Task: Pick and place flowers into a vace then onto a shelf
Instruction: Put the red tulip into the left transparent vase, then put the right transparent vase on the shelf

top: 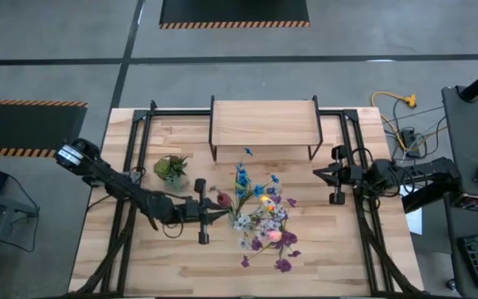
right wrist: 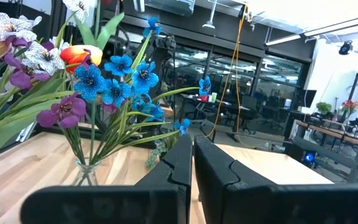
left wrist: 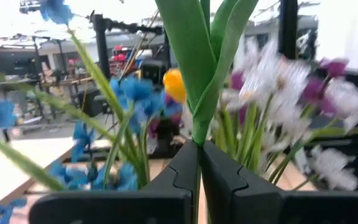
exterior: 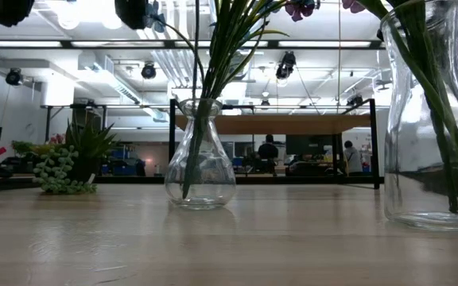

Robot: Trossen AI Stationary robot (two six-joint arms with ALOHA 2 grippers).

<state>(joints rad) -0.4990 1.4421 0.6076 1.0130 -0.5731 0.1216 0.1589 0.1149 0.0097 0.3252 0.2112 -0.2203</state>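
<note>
Bright ceiling lights (exterior: pixel 145 71) glare overhead, while the flowers (left wrist: pixel 272 81) close to the left wrist camera blur.

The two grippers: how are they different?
The left gripper is shut on a green flower stem; the right gripper is shut on nothing. The left gripper is among the flowers mid-table; the right gripper waits apart from them, near the shelf's right end. Both are dark, with two fingers.

Two glass vases (exterior: pixel 201 155) hold green flower stems (exterior: pixel 227 48) before the shelf (exterior: pixel 273 123).
</note>
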